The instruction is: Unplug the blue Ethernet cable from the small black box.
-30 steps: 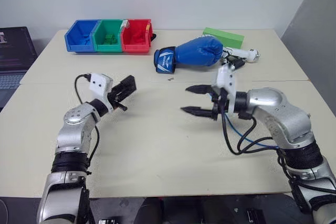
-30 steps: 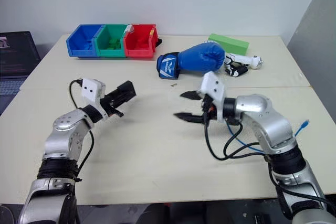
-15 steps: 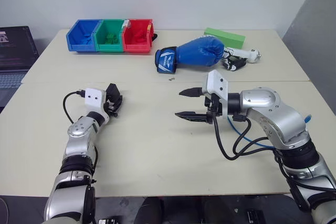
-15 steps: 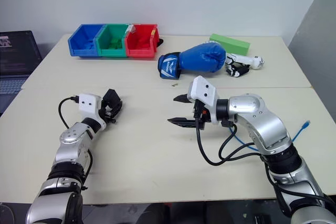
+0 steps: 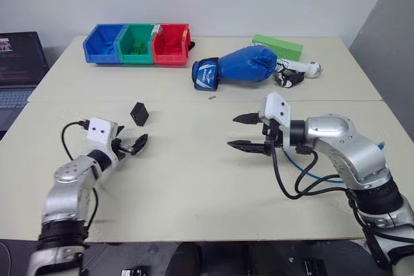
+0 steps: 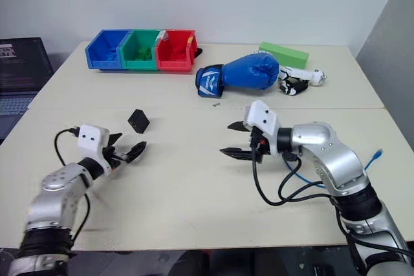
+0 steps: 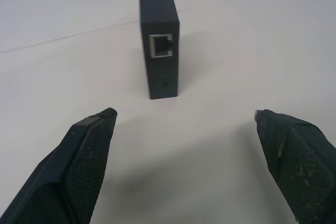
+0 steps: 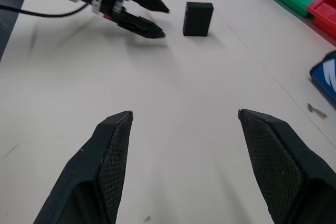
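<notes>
Box [image 5: 139,114] upright on table [image 5: 194,185], port empty, just ahead of left gripper [image 5: 132,145], spread wide, holding nothing. Right gripper [image 5: 240,132] spread, empty too. Blue cable [image 5: 310,174] lying under right arm, unplugged. Best: retract w/o tipping box.

Small black box [image 7: 159,40]: matt plastic, with a metallic rim around its port. My left gripper [image 7: 186,156] fingers [image 7: 86,153]: black, finely cross-hatched pads. Table [image 5: 194,179]: smooth, matt, cream. Boxing glove [image 5: 242,64]: glossy blue. Bins [image 5: 137,43]: shiny plastic.
</notes>
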You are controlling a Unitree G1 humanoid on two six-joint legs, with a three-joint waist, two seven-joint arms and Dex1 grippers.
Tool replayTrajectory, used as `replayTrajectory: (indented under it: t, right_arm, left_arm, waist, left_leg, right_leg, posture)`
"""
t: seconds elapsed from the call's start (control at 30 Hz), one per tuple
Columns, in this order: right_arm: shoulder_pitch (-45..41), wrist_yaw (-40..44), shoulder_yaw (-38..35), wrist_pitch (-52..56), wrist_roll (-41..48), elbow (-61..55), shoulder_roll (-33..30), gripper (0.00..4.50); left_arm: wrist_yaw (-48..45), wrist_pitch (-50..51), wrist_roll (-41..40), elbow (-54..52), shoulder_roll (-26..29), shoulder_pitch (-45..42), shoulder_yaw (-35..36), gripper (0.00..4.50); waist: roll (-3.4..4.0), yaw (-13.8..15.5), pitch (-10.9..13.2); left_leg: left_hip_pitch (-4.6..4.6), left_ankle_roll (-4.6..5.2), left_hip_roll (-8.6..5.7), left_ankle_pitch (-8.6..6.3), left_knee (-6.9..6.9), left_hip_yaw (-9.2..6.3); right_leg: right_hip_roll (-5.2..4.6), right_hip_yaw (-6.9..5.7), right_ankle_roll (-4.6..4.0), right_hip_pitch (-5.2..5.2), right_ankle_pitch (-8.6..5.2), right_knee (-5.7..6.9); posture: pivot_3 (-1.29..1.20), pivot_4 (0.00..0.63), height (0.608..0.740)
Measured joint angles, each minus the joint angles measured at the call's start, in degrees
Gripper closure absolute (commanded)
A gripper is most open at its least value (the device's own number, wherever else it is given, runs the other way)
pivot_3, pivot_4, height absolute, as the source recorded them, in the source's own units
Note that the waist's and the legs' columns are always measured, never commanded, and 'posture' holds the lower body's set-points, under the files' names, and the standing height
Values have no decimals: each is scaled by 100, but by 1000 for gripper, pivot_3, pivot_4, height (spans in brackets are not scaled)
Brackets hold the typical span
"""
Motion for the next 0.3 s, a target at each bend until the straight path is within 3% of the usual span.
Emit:
replayTrajectory:
  t: [0.3]
  right_arm:
    - [275,300,-864,20,265,573,-646,1100]
  left_arm:
    - [-1554,618,-623,-824,1213,202,221,18]
  waist:
    - [6,-7,4]
  left_leg:
    - [3,1,3,-1,-6,8]
  right_leg:
    - [9,3,-1,1,-1,-3]
  posture:
    - [0,150,740]
